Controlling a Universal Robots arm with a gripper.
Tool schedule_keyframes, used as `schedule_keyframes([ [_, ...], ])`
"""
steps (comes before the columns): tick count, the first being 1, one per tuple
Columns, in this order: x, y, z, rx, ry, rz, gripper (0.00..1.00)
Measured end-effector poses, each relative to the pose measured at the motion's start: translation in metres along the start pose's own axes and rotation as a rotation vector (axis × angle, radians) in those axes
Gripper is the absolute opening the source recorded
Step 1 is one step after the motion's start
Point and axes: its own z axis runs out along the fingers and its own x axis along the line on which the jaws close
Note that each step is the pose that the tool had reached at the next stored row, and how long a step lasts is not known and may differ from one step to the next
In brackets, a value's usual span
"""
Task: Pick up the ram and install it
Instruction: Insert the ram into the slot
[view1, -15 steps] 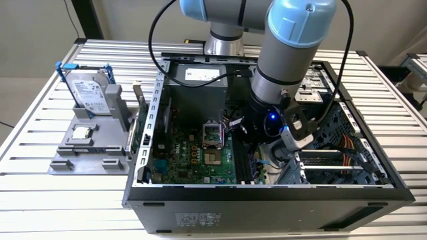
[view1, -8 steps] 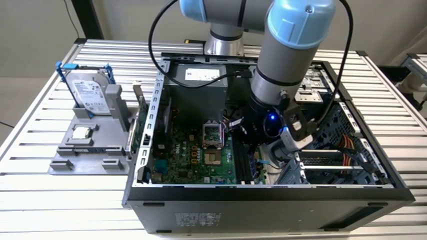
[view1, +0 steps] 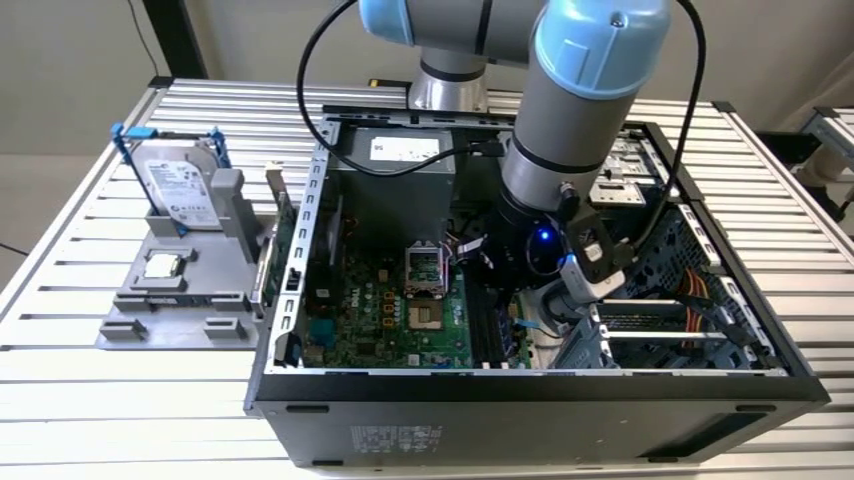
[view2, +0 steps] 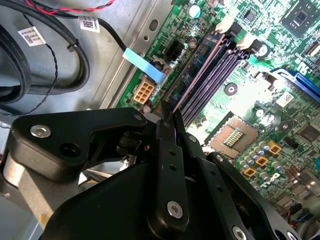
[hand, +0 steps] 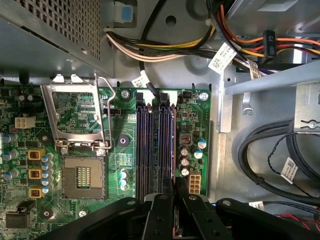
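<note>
Gripper (view2: 169, 120) fingers pressed onto the middle of the ram (view2: 200, 75), which stands on edge in the outermost of the black memory slots (hand: 155, 145), the one nearest the case wall, on the motherboard (view1: 387, 310). Beyond the slots: open processor socket (hand: 82, 177), retention frame raised. Farther off, outside the computer case (view1: 534, 395), the hard drive (view1: 180, 190) stands upright in a grey holder on the table (view1: 80, 200).
</note>
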Motion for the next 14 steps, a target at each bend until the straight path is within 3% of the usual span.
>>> schedule_keyframes([
  [14, 0.0001, 0.0011, -0.0009, 0.0006, 0.0007, 0.002, 0.0],
])
